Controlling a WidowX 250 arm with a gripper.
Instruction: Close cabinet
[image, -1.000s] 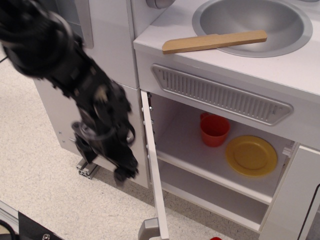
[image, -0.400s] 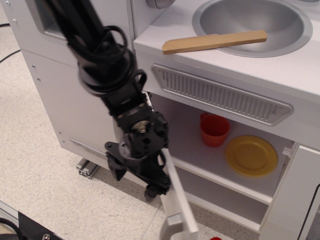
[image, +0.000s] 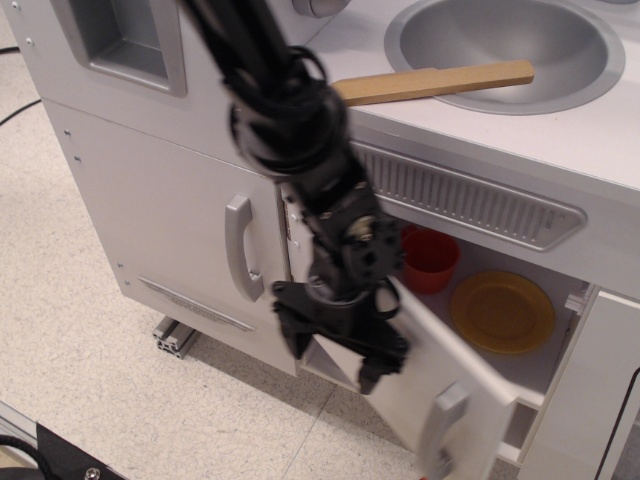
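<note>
The cabinet (image: 560, 262) is the white compartment under the counter, with an inner shelf. Its wide flat white door (image: 455, 385) stands about half open, swung partway toward the opening, hinged at the left. The grey bar handle (image: 438, 425) shows near the door's free edge. My black gripper (image: 335, 362) presses against the outer face of the door near its hinge side, fingers pointing down. The fingers are open. A red cup (image: 432, 256) and a yellow plate (image: 503, 310) sit on the shelf inside.
A taller white door with a curved grey handle (image: 238, 247) is to the left. A wooden spatula (image: 440, 82) lies across the grey sink (image: 505, 45) on the counter. A narrow white door panel (image: 590, 390) stands at the right. The speckled floor (image: 90, 350) lies below.
My arm has swept from left to right, pushing the door from fully open, edge-on, to about half closed. The handle moved right with it.
</note>
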